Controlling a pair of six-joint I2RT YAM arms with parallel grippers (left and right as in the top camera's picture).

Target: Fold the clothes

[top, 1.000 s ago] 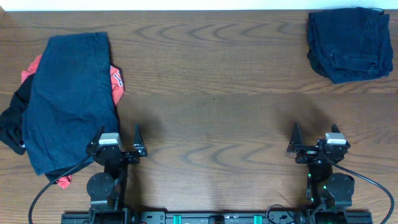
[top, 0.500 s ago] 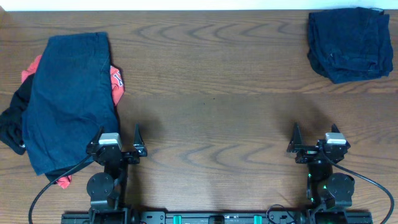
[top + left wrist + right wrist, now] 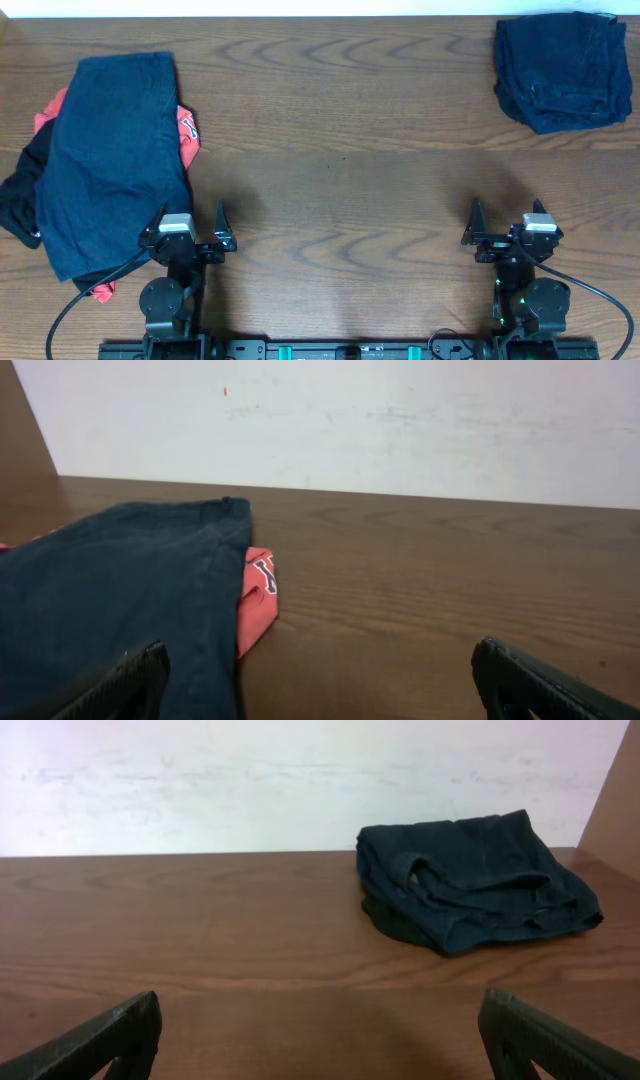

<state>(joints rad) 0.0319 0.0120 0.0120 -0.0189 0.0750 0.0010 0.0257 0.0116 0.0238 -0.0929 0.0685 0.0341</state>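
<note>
A pile of clothes lies at the left of the table. On top is a dark blue denim garment (image 3: pixel 110 150), spread flat; it also shows in the left wrist view (image 3: pixel 110 600). Under it lie a red white-lettered T-shirt (image 3: pixel 187 130), seen too in the left wrist view (image 3: pixel 258 605), and a black garment (image 3: pixel 18 200). Folded navy denim (image 3: pixel 560 70) sits at the far right corner and shows in the right wrist view (image 3: pixel 475 880). My left gripper (image 3: pixel 190 228) is open and empty at the pile's near right edge. My right gripper (image 3: pixel 505 225) is open and empty over bare wood.
The wooden table (image 3: pixel 340 150) runs to a white wall at the back. The arm bases and cables stand along the front edge (image 3: pixel 340 350).
</note>
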